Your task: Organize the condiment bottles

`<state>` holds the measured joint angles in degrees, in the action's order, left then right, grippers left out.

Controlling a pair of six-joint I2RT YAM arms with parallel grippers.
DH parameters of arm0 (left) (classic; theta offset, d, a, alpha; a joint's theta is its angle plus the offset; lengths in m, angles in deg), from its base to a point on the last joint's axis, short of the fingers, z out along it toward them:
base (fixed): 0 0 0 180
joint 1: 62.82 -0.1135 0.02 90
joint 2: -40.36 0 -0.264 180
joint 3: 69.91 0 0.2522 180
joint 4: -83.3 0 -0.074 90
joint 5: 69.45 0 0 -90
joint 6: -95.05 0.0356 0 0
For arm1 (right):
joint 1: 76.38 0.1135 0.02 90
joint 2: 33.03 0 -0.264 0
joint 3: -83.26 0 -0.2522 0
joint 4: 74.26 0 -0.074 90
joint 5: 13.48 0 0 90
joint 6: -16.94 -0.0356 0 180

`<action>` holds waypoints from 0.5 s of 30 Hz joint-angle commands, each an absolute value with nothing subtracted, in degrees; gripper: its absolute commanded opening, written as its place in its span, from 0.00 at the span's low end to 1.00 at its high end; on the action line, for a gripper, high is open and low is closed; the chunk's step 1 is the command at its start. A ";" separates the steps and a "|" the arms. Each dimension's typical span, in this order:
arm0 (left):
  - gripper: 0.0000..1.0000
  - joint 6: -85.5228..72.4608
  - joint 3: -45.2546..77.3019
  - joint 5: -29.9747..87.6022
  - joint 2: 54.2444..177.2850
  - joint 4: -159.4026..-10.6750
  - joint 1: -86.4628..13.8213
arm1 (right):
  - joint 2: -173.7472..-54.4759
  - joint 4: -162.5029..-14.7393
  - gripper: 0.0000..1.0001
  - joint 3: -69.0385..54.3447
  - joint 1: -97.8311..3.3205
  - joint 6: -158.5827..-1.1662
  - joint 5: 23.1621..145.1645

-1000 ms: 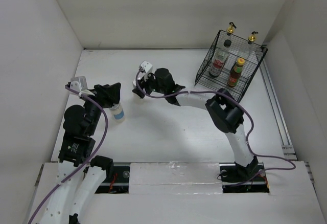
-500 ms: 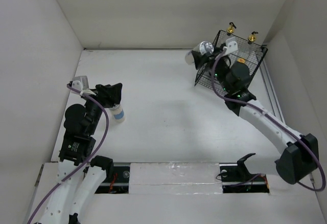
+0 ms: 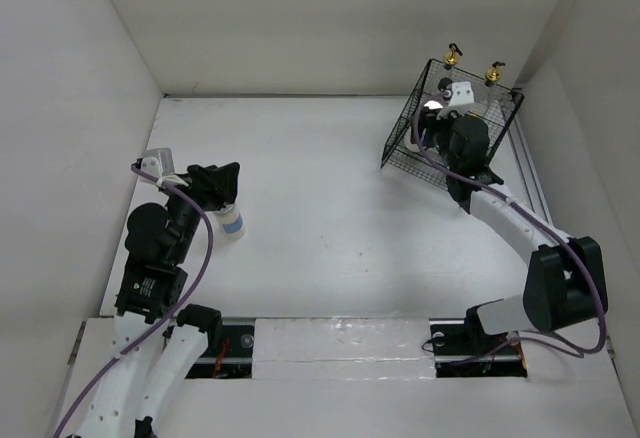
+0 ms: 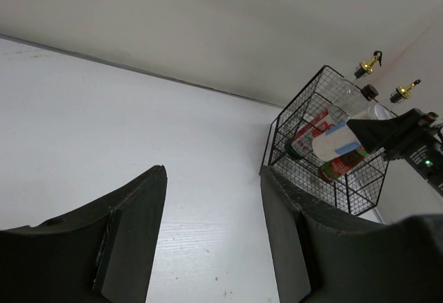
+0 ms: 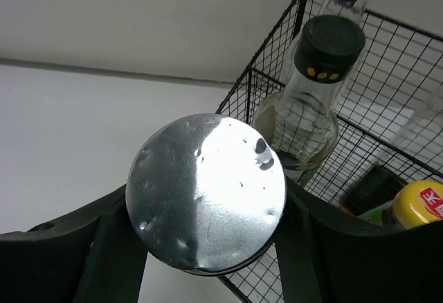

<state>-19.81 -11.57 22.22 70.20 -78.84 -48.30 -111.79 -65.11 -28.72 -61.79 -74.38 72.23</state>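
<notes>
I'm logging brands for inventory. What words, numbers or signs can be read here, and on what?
None can be read.
Yellow cap: red mark, cut off at the edge, unreadable.
Red-labelled bottle: print blurred.
Held white bottle: blue label, too small.
White bottle on the table: blue label, too small.
Black cap: three yellow dots, no letters.

Worktop (image 3: 330, 208): white and flat, enclosed by white panels at the left, rear and right. Two items rest directly on it. One white blue-labelled bottle (image 3: 232, 222) stands at the left side, toward the near edge. One black wire basket (image 3: 404, 144) sits in the far right corner, well apart from that bottle.
</notes>
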 commanded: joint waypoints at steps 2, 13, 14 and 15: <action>0.52 -19.03 -11.67 23.01 70.77 -81.70 -48.49 | -113.36 -57.97 0.56 -25.94 -62.14 -74.11 72.48; 0.52 -19.03 -11.67 23.01 71.30 -81.70 -48.49 | -119.08 -53.40 0.56 -27.08 -62.67 -75.26 69.84; 0.52 -19.03 -11.67 23.01 71.30 -81.70 -48.49 | -120.55 -53.40 0.56 -27.08 -62.67 -75.87 69.84; 0.52 -19.03 -11.67 23.01 71.30 -81.70 -48.49 | -121.09 -53.40 0.56 -27.08 -62.67 -75.87 70.80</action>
